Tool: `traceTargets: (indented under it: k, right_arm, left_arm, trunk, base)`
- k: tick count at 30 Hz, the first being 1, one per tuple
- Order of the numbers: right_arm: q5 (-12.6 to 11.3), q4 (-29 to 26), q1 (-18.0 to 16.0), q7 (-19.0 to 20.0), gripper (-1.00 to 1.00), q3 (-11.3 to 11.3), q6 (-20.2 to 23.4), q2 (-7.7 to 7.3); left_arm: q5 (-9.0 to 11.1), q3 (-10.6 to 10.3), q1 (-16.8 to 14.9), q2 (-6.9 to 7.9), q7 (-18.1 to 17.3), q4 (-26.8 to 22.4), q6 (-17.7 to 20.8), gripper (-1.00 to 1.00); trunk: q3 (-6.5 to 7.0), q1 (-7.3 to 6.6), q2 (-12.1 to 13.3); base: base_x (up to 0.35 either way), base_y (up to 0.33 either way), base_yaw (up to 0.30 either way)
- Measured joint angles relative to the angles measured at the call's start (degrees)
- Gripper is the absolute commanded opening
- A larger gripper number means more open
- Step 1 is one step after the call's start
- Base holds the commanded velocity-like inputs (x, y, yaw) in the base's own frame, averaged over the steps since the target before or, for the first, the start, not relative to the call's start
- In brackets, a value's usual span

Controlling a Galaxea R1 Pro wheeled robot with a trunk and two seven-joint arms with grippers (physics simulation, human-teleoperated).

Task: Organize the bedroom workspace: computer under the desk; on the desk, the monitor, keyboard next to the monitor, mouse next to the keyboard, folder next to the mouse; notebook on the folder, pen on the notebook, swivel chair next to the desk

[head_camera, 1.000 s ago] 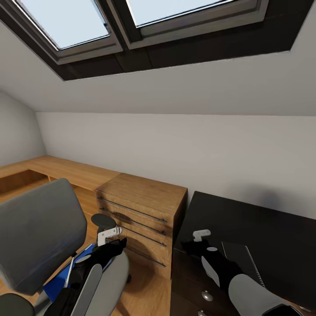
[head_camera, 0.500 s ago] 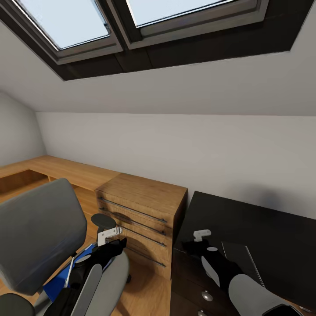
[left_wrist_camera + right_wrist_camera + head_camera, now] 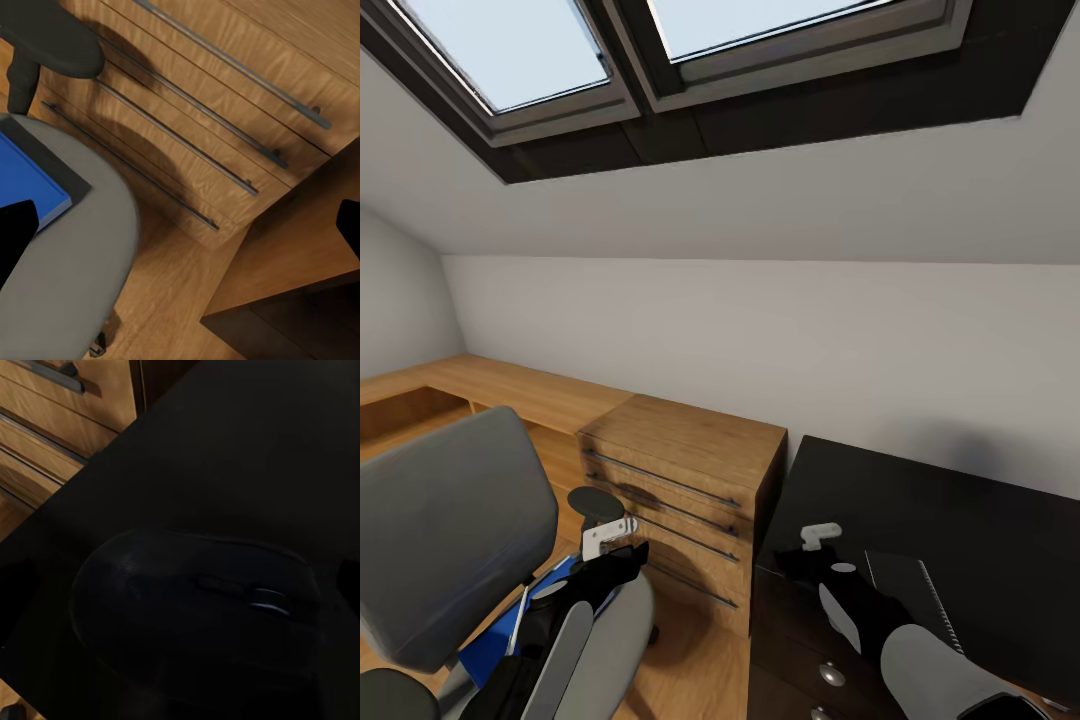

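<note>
**A:** Anything shifted over the last second?

**B:** Nothing I can find. The head view matches the earlier pictures: skylight, sloped wall, both arms in the same places.

**A:** Then lay it out, big things first.

**B:** The desk (image 3: 960, 520) fills the right side, its black top bare near the wall. The swivel chair (image 3: 445, 530) sits at the left, beside the wooden drawer chest (image 3: 680, 490). On its seat lies the folder (image 3: 495, 635), a flat blue sheet with its long edge running roughly along the left arm.

**A:** And the hands?

**B:** The left gripper (image 3: 610, 545) hangs over the seat's front edge, just beyond the folder. In its wrist view the fingers stand wide apart with nothing between them, and the folder (image 3: 26, 180) lies back toward one finger (image 3: 15, 229). The right gripper (image 3: 815, 545) is over the desk's near corner. Its wrist view shows the mouse (image 3: 199, 611) directly below, between dark fingertips at either edge; spread wide, apparently not gripping.

**A:** So which arm takes the folder?

**B:** I'd say the left; it's far nearer, and needs to draw back toward the seat.
</note>
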Motion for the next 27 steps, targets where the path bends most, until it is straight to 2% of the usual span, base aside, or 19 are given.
traceTargets:
  k: [4,11,27]
  right_arm:
    - [0.0,-0.02,0.0,0.0,1.0,0.0,0.0,0.0]
    - [0.0,-0.05,0.0,0.0,1.0,0.0,0.0,0.0]
    - [0.0,-0.06,0.0,0.0,1.0,0.0,0.0,0.05]
  left_arm:
    - [0.0,-0.02,0.0,0.0,0.0,0.0,0.0,1.0]
    - [0.01,-0.07,0.0,0.0,0.0,0.0,-0.02,1.0]
    - [0.0,-0.08,0.0,0.0,0.0,0.0,0.0,1.0]
  trunk:
    - [0.0,0.0,0.0]
    - [-1.25,1.53,-2.8]
    - [-1.26,1.54,-2.81]
  base:
    - [0.0,0.0,0.0]
    - [0.0,0.0,0.0]
    - [0.0,0.0,0.0]
